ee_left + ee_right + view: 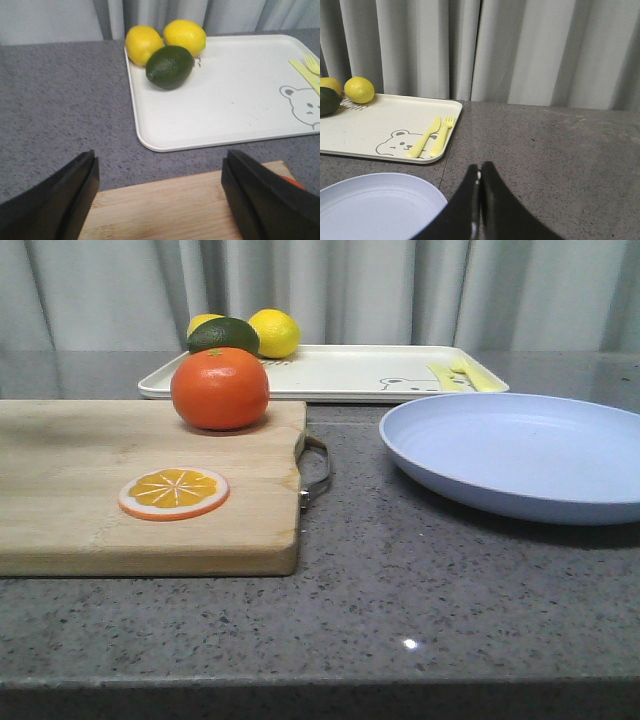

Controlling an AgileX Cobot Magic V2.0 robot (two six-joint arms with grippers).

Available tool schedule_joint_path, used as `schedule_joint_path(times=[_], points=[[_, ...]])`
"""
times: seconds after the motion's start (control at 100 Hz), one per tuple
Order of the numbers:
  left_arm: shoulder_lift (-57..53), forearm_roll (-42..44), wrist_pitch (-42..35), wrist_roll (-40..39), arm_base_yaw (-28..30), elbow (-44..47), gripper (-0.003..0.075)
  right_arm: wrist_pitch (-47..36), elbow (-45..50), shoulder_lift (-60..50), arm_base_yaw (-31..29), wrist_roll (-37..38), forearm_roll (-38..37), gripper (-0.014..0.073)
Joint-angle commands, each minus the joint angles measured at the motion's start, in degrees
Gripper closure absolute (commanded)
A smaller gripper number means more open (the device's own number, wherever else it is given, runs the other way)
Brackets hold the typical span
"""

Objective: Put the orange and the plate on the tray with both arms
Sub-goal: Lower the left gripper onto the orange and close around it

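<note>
My left claw point(159, 200) hung with its fingers wide apart over the far part of the wooden cutting board point(130, 490), gripping nothing. My right claw point(480, 200) had its fingers pressed together, also empty, held up above the desk.

Nearest on the board lay a flat orange slice point(173, 493), not my concern. Beyond it, at the board's far edge close to the handle corner, sat the orange point(220, 388) — round, so no long axis to line up with. In my left wrist view only a sliver of it showed past one finger, so I judged it lay just off to the side of my left claw, not between the fingers. The left arm was clearly the nearer one for it.

The plate rested on the desk on the right, well apart from the board, its near rim toward the desk's front edge; the right arm was nearer there.

Farthest back lay the tray point(330, 375), long side across the desk, beyond both the orange and the plate. Two lemons point(165, 41) and a dark green fruit point(170, 66) crowded its far left corner — the rest was bare but for a yellow knife and fork on the right.
</note>
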Motion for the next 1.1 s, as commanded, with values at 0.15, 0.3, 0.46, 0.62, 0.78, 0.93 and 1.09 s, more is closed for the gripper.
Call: schedule_joint_path(times=[0.15, 0.3, 0.46, 0.62, 0.78, 0.93, 1.09], points=[[9.8, -3.8, 13.9, -0.7, -4.4, -15.1, 0.0202, -4.9, -1.9, 0.8, -0.3, -0.1, 0.0, 0.0659], [15.9, -8.8, 20.2, 3.3, -7.0, -22.4, 0.0202, -4.9, -1.9, 0.8, -0.3, -0.1, 0.0, 0.0659], [21.0, -10.8, 24.0, 4.9, -9.2, -26.7, 0.0202, -4.9, -1.9, 0.8, -0.3, -0.1, 0.0, 0.0659], [24.6, -14.8, 27.5, 6.9, -10.1, -28.9, 0.0202, -4.9, -1.9, 0.8, -0.3, -0.1, 0.0, 0.0659], [26.7, -15.1, 28.0, 7.0, -10.1, -29.1, 0.0202, -4.9, -1.9, 0.8, -0.3, -0.1, 0.0, 0.0659], [27.6, -15.0, 28.9, 7.0, -10.1, -29.1, 0.0204, -4.9, -1.9, 0.8, -0.3, -0.1, 0.0, 0.0659], [27.7, -14.8, 31.6, 7.0, -10.1, -29.1, 0.0210, -4.9, -1.9, 0.8, -0.3, -0.1, 0.0, 0.0659]])
